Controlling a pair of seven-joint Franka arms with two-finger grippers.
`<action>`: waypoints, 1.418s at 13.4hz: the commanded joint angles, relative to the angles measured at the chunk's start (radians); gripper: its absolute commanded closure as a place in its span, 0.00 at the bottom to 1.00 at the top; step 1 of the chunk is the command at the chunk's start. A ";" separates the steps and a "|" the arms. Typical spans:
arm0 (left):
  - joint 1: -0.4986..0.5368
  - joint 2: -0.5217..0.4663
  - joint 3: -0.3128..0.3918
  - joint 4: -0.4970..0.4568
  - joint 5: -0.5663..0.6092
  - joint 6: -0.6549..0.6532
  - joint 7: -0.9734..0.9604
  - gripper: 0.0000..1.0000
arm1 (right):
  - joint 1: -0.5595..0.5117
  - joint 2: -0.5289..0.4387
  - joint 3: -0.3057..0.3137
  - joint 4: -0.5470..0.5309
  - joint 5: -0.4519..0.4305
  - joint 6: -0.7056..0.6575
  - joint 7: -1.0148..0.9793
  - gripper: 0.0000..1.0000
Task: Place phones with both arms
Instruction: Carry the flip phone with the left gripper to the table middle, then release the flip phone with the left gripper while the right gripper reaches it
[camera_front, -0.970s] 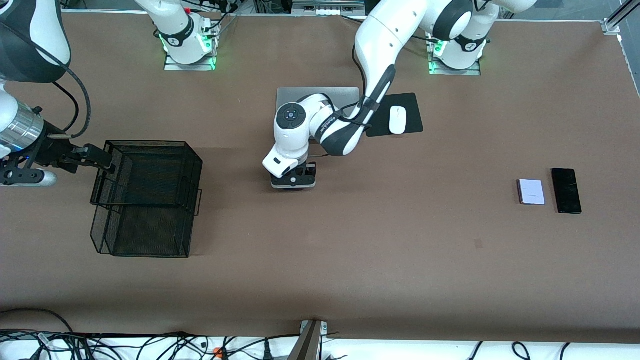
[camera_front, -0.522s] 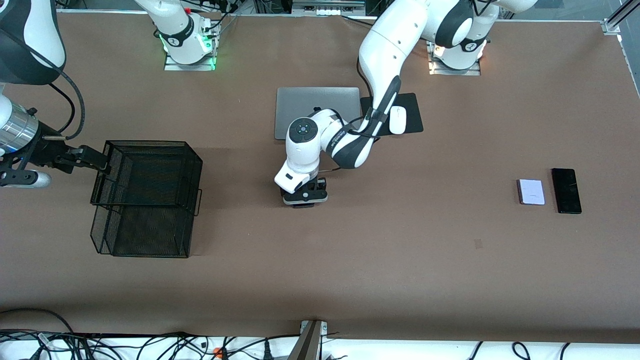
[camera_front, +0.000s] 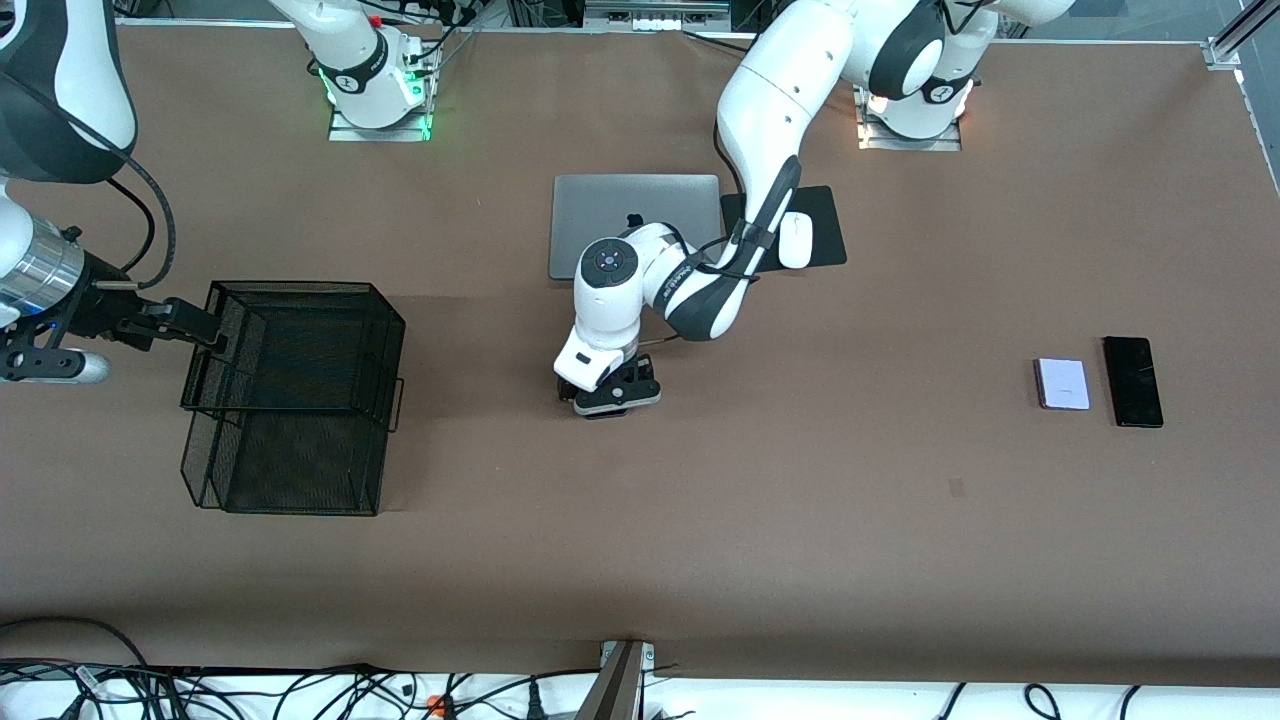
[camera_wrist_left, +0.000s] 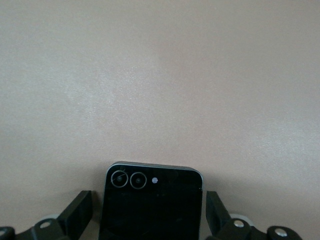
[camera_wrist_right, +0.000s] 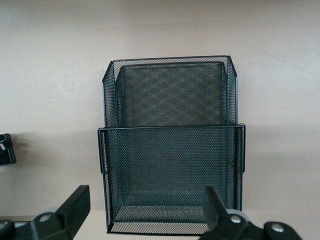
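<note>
Brown tabletop, left arm working at the small black phone near the laptop.

Front view: left gripper sits low, nearer the camera than the laptop; right gripper waits at the mesh basket; lavender phone and black slab lie toward the left arm's end.
Left wrist view: small black phone lies between spread fingers; centre it before closing.
Right wrist view: fingers apart.
</note>
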 joint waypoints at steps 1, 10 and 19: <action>0.036 -0.027 0.001 0.040 -0.012 -0.089 -0.020 0.00 | -0.009 0.013 0.009 0.017 -0.002 -0.014 0.008 0.00; 0.196 -0.254 0.017 0.062 -0.087 -0.500 0.111 0.00 | 0.170 0.011 0.021 0.028 0.016 -0.034 0.300 0.00; 0.542 -0.487 0.017 -0.317 0.126 -0.779 0.950 0.00 | 0.575 0.296 0.018 0.063 0.021 0.351 0.602 0.00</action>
